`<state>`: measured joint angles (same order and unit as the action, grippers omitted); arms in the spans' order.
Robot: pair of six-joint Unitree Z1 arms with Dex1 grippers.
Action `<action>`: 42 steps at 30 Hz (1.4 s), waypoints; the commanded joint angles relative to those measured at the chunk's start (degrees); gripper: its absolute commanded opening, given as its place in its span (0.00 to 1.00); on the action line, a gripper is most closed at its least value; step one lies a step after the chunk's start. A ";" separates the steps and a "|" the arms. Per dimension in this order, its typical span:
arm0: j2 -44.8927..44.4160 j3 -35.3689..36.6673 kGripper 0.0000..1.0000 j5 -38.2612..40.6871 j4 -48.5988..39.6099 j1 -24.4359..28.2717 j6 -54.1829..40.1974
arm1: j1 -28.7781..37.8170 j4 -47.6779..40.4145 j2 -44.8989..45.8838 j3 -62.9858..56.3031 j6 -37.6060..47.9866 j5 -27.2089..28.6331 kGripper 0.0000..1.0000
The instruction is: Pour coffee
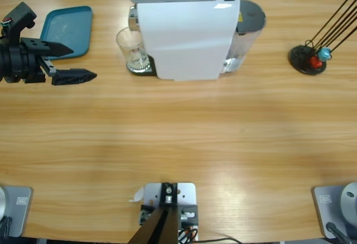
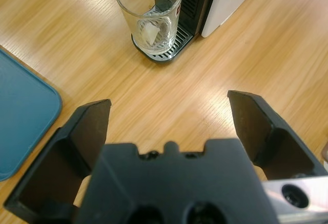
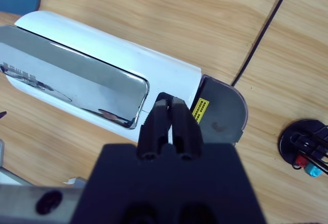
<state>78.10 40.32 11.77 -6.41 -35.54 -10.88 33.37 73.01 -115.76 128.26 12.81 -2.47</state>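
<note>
You are looking down on a long wooden table (image 1: 178, 138). A big white coffee machine (image 1: 184, 32) stands at the far middle, with a chrome lid on top and a grey water tank (image 1: 251, 18) at its right end. A small clear drinking glass (image 1: 132, 48) stands upright on the machine's black drip tray (image 2: 163, 49), at the machine's left end, under the spout. Through the left wrist view you see the glass's thick base and pale reflections inside it; no dark brown layer of coffee shows in the glass, and whether a trace lies at the bottom you cannot tell.

Your left gripper (image 1: 70, 62) comes in from the left edge of the high view, hovering above the wood with its two black jaws spread wide and nothing between them. It points toward the glass, which stands well apart from it. A teal tray (image 1: 67, 30) lies flat just behind the gripper, near the table's far left.

Your right gripper (image 3: 171, 119) does not show in the high view. Its own wrist view looks down on the machine's chrome lid from above, and its jaws are pressed together, holding nothing.

At the far right a black capsule holder (image 1: 307, 60) stands with thin black rods rising from it, and a red capsule (image 1: 316, 63) and a blue capsule (image 1: 324, 54) sit on it
</note>
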 commanded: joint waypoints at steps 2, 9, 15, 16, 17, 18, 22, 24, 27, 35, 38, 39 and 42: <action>0.32 -2.18 1.00 -0.69 0.61 0.38 0.60 | 0.82 0.73 -2.45 -1.47 -0.94 -0.70 0.00; 0.83 -2.18 1.00 -0.69 0.76 0.38 0.58 | 0.91 0.56 -1.82 -1.79 -1.12 -0.70 0.00; 0.83 -2.26 1.00 -0.69 0.78 0.38 0.56 | 0.91 0.56 -1.92 -2.19 -1.38 -0.77 0.00; 0.83 -2.26 1.00 -0.69 0.78 0.38 0.65 | 0.91 0.56 -1.91 -2.37 -1.38 -0.79 0.00; 0.83 -2.26 1.00 -0.69 0.78 0.38 0.75 | 0.91 0.56 -1.78 -2.49 -1.38 -0.75 0.00; 0.86 -2.26 1.00 -0.69 0.78 0.38 0.91 | 0.91 0.56 -1.68 -2.77 -1.38 -0.70 0.00; 0.92 -2.26 1.00 -0.69 0.90 1.46 0.86 | 0.91 0.21 -1.40 -4.72 -1.38 -0.70 0.00; 0.92 -2.26 1.00 -0.69 1.05 1.53 0.86 | 0.91 -0.09 -1.68 -4.92 -1.38 -0.70 0.00; 1.00 -2.26 1.00 -0.69 1.03 1.53 0.86 | 0.91 -0.29 -2.27 -4.43 -1.38 -0.87 0.00; 1.30 -2.19 1.00 -0.36 1.91 1.53 0.86 | 3.17 0.65 6.23 0.97 -6.09 1.57 0.08; 0.09 -2.09 1.00 -0.16 2.10 1.53 0.95 | 4.65 0.33 8.83 -2.90 -5.58 3.56 1.00; -0.32 -2.14 1.00 -0.09 2.07 1.53 0.95 | 4.69 0.14 8.78 -3.25 -5.02 3.87 1.00; -1.33 -2.28 1.00 0.17 2.01 1.51 1.32 | 4.69 -0.41 6.65 -1.68 -2.84 4.47 1.00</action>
<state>78.06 40.06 11.77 -4.99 -34.49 -10.33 37.05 73.01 -109.42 127.68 7.80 -0.37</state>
